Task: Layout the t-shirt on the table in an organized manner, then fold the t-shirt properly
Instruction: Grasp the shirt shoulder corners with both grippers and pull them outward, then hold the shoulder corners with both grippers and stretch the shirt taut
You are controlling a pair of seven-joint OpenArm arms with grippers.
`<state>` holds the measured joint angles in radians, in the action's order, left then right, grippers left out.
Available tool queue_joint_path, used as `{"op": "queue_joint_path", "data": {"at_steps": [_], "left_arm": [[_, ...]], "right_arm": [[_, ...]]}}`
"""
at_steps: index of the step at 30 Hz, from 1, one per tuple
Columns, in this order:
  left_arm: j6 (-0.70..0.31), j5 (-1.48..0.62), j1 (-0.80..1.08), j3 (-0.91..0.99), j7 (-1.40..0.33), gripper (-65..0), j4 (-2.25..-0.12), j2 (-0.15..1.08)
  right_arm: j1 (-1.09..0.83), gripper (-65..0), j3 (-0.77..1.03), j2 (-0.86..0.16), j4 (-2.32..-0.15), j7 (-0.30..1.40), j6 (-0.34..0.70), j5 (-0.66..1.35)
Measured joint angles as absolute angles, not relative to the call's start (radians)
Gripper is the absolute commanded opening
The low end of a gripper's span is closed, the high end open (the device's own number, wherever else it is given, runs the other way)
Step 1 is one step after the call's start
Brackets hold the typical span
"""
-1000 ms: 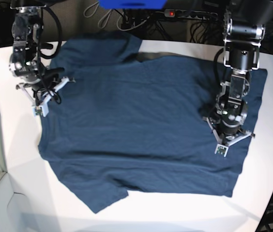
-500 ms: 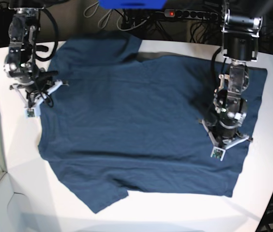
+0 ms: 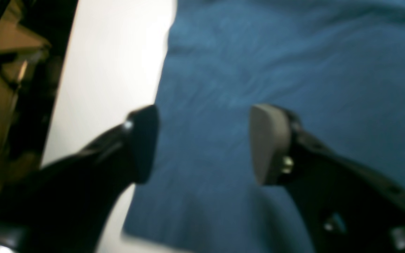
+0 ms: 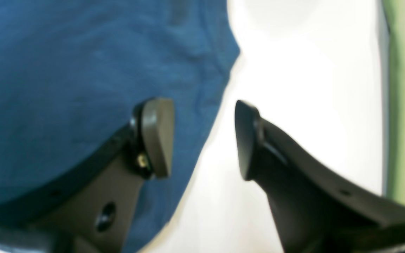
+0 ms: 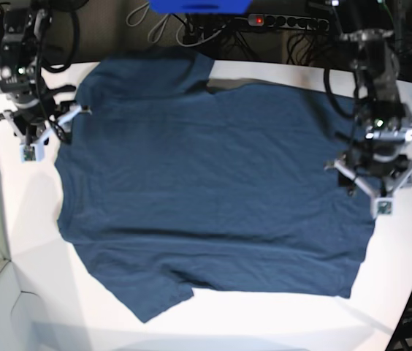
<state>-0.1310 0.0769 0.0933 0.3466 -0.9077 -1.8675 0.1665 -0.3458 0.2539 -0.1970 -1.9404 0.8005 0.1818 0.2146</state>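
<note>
Now you have one t-shirt (image 5: 213,183) spread flat on the white surface (image 5: 31,241), its long axis running left to right across the base view, both sleeves at the left end and the hem at the right. You see two grippers: the left gripper (image 3: 202,144) and the right gripper (image 4: 204,138) both have jaws spread wide, holding nothing, above opposite shirt edges.

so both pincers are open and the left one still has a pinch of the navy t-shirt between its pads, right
Not quite. Both are open, but the left pincer holds nothing: the left wrist view shows its pads spread apart above the t-shirt, which lies flat on the table. The right pincer is open too.
</note>
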Motion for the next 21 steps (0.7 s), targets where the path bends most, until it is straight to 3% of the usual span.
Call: {"op": "queue_joint_path", "data": {"at_steps": [3, 9, 16, 21], "left_arm": [[-0.126, 0.032, 0.196, 0.411, -0.909, -15.5, -1.898, 0.169], [-0.128, -0.078, 0.342, 0.554, -0.911, -15.5, -1.894, 0.173], [-0.135, -0.188, 0.376, 0.575, -0.898, -15.5, -1.776, 0.255], [-0.133, -0.188, 0.371, 0.567, -0.796, -15.5, -1.684, 0.252]], "right_arm": [[-0.394, -35.0, 0.255, -0.197, -1.948, 0.813, 0.197, 0.267], [-0.441, -35.1, 0.259, -0.182, -1.95, 0.803, 0.265, 0.284], [-0.453, -35.2, 0.256, -0.161, -1.95, 0.801, 0.29, 0.289], [-0.453, -35.2, 0.255, -0.16, -1.95, 0.801, 0.289, 0.286]]}}
